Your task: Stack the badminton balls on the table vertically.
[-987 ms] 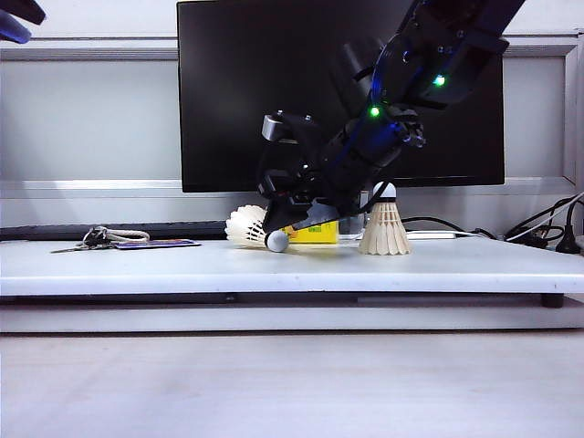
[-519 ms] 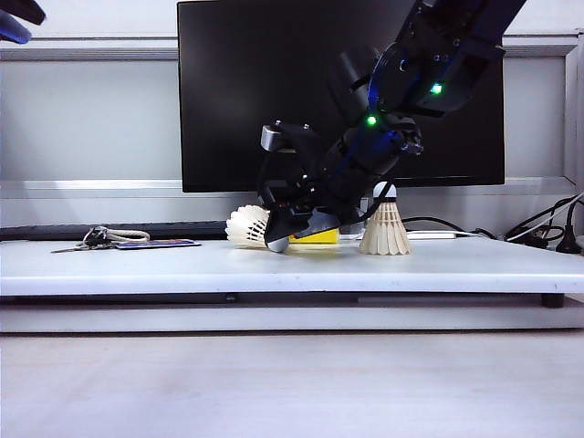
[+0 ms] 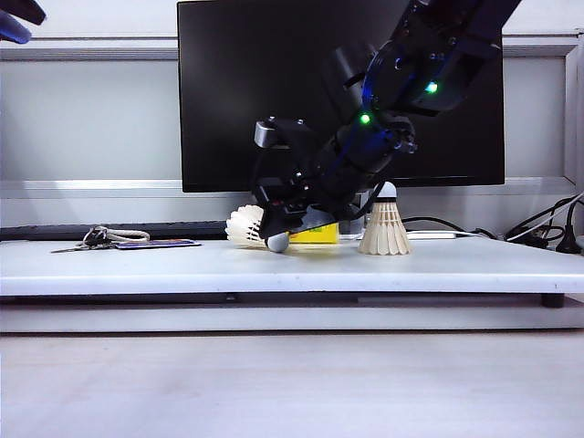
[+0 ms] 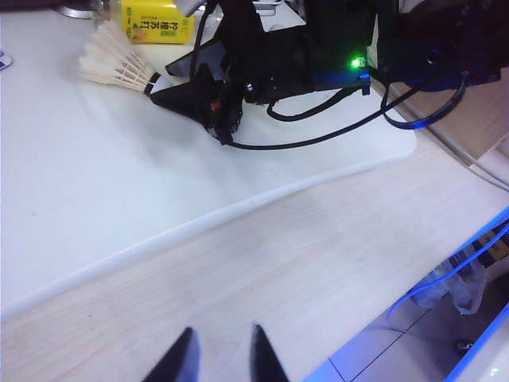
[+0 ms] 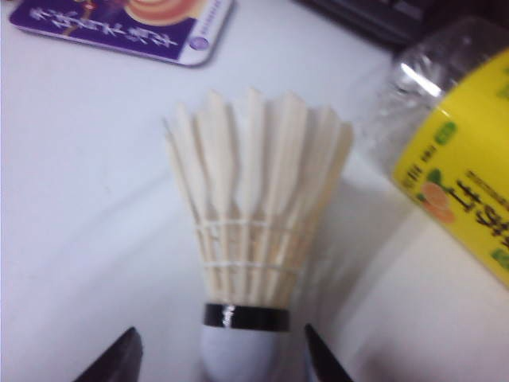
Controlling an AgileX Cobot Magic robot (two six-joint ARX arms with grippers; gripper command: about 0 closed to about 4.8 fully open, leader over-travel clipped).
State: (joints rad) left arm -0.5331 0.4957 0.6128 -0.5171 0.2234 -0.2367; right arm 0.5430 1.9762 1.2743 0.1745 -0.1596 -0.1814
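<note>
The right claw stands wide, its two dark fingertips on either side of the round cork tip of a cream-white feather shuttlecock lying on its side on the long white surface. Whether the fingertips press the cork cannot be told; gaps show on both sides in the right wrist view.

In the exterior view this right claw is low at the middle of the surface, with the lying shuttlecock fanning away to its left. A second cream-white shuttlecock stands upright on its skirt just to the right of the arm, cork tip on top; the right wrist view does not show it.

The left claw is narrow and holds nothing, hanging over the lower pale wood-grain top, well apart from both shuttlecocks.

A clear bottle with a yellow label lies just beside the lying shuttlecock's skirt. A purple card and a bunch of keys lie farther left. The surface's near strip along its front edge is open.
</note>
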